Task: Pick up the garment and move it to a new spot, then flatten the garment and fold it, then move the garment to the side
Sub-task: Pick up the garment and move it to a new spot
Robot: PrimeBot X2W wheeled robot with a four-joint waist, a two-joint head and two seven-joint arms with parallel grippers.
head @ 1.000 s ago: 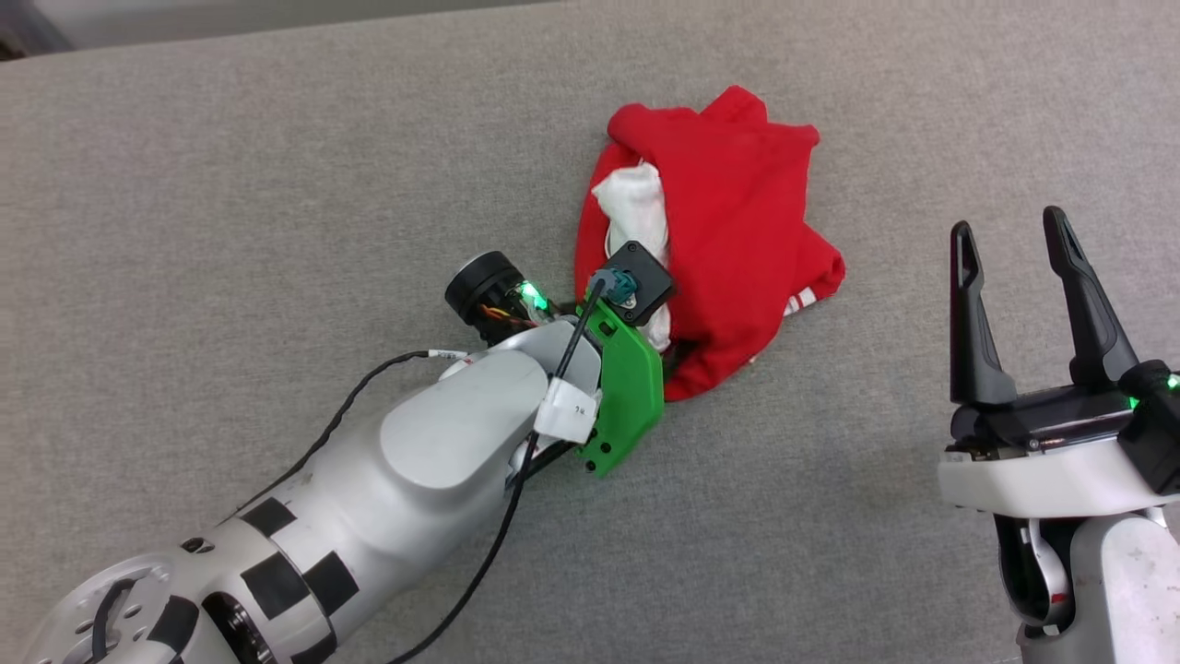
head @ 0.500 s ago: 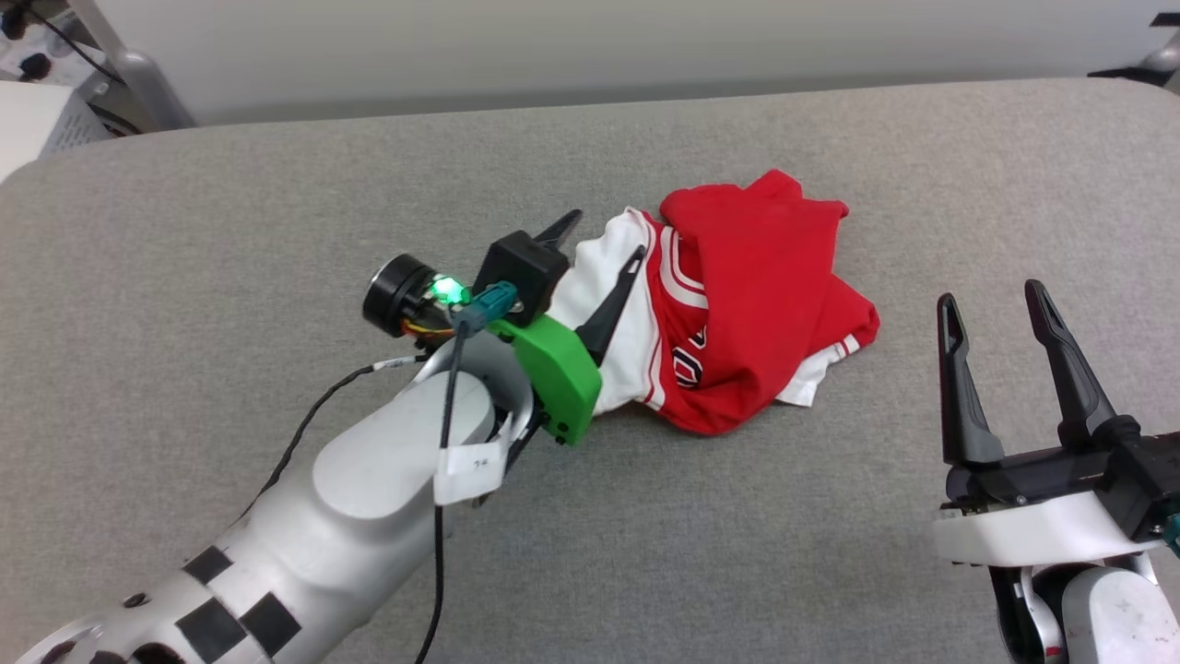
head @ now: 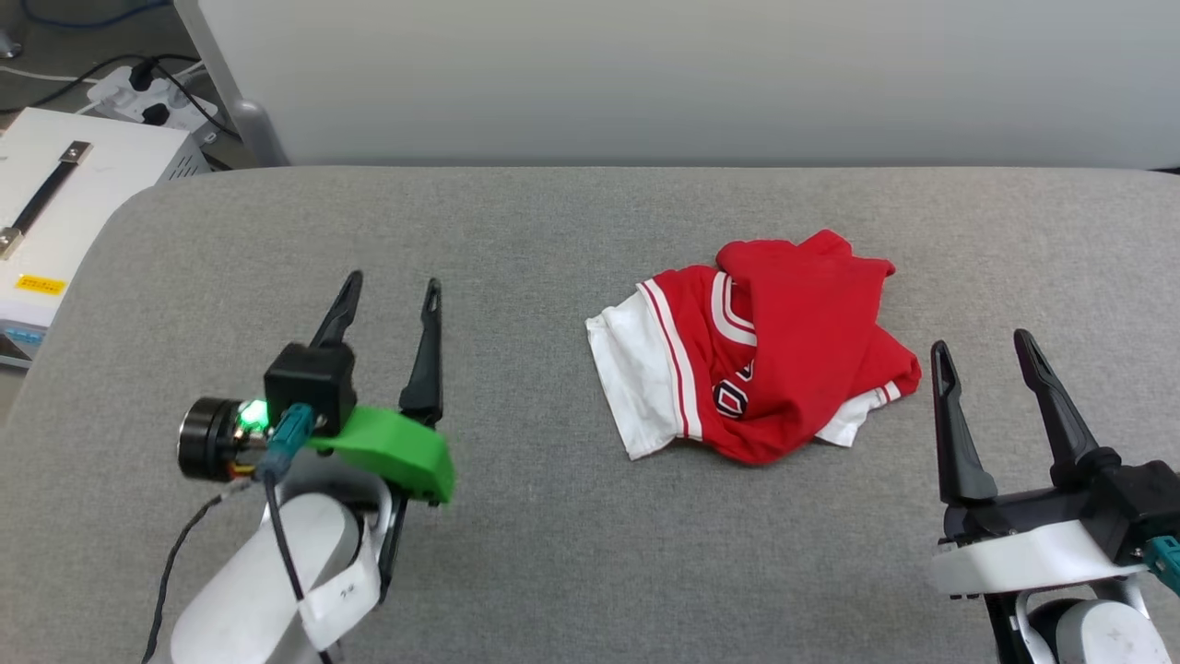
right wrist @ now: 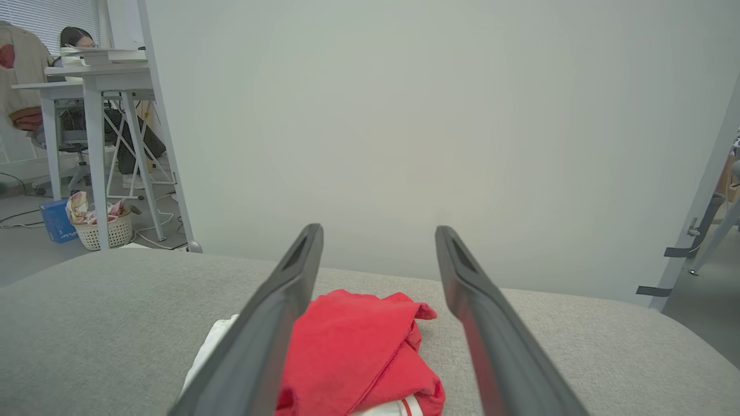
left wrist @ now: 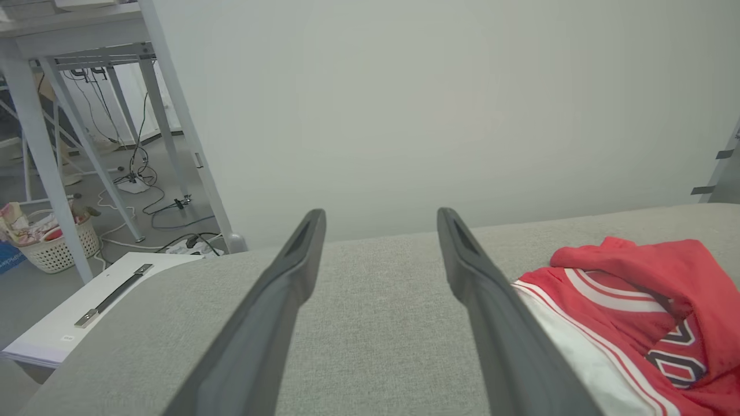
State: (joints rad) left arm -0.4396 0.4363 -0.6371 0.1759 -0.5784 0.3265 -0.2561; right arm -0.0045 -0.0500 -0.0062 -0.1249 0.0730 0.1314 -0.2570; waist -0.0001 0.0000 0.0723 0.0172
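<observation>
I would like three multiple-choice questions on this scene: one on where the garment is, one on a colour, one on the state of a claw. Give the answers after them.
1. Where does the garment lie on the grey surface?
A. Between the left claw and the right claw, nearer the right one
B. Left of both claws
C. Hanging from a claw

2. What colour is the sleeve at its left edge?
A. Blue
B. White
C. Black

3. How is the left claw?
A. Shut on the garment
B. Shut, empty
C. Open, empty

Answers: 1 A, it rests crumpled between them; 2 B, white cloth with red stripes; 3 C, its fingers stand apart, holding nothing.
</observation>
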